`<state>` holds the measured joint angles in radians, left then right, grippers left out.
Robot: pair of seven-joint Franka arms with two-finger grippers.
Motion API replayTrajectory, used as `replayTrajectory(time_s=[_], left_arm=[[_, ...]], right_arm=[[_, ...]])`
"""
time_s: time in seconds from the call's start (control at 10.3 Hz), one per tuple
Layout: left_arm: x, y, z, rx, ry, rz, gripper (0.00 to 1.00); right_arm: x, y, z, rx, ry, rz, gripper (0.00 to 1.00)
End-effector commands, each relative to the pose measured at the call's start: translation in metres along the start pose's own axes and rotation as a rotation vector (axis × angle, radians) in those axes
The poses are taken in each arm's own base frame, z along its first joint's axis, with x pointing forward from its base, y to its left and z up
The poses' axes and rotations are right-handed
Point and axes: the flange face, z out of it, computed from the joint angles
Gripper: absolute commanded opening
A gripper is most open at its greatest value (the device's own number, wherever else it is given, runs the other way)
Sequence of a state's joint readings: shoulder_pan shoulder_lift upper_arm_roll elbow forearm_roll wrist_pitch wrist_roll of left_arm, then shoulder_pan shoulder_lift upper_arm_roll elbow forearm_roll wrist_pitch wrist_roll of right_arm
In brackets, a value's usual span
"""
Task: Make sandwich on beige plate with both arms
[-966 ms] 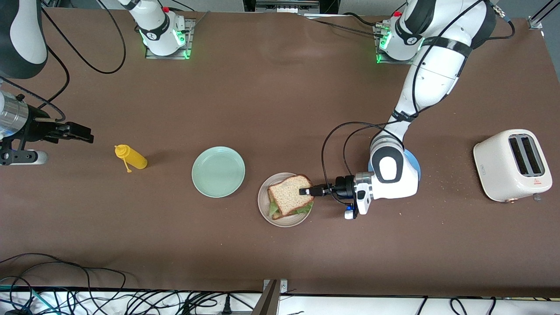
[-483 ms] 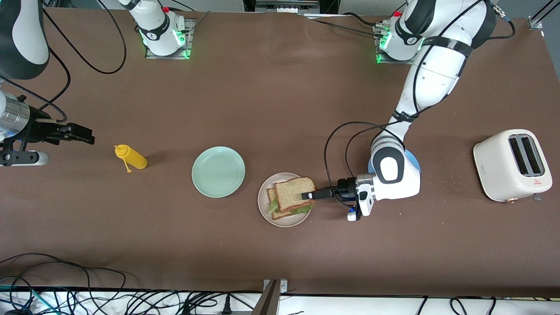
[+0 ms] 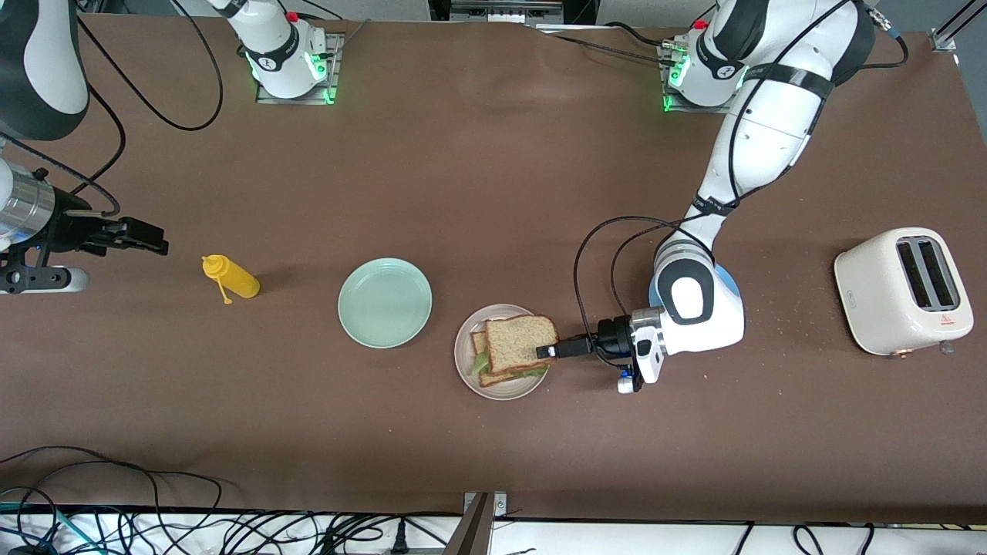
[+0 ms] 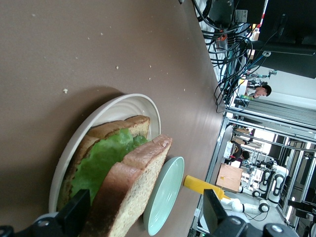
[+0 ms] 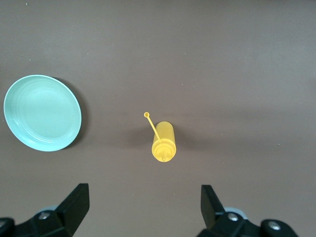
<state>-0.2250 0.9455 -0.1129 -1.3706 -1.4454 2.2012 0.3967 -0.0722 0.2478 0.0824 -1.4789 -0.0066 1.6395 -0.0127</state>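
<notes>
Front view shows the sandwich (image 3: 515,348) on the beige plate (image 3: 467,368), toward the counter's front edge, its top slice (image 3: 523,342) skewed off the lower one. The left end effector (image 3: 545,351), fingers spread wide and gripping nothing, sits at the slice's edge. To finish well, I'd say it should draw straight back and level so no finger drags the bread. The right end effector (image 3: 158,239), also wide and empty, waits above the counter by the mustard bottle (image 3: 231,278).
</notes>
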Motion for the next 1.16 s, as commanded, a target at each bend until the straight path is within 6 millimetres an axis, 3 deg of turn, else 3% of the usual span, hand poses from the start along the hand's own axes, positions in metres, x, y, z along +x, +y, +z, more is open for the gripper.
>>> replayTrajectory(time_s=[0.0, 0.39, 0.77, 1.06], left_arm=[[0.007, 0.010, -0.010, -0.011, 0.036, -0.008, 1.00], [0.018, 0.006, -0.028, 0.006, 0.065, -0.003, 1.00], [0.031, 0.020, -0.050, 0.012, 0.102, 0.002, 1.00], [0.043, 0.029, -0.096, 0.252, 0.101, 0.090, 1.00]], right_arm=[[-0.001, 0.000, 0.001, 0.006, 0.006, 0.005, 1.00], [-0.001, -0.001, 0.001, 0.006, 0.006, 0.003, 1.00], [-0.001, -0.002, 0.001, 0.006, 0.006, 0.002, 1.00], [-0.001, -0.002, 0.001, 0.006, 0.006, 0.002, 1.00]])
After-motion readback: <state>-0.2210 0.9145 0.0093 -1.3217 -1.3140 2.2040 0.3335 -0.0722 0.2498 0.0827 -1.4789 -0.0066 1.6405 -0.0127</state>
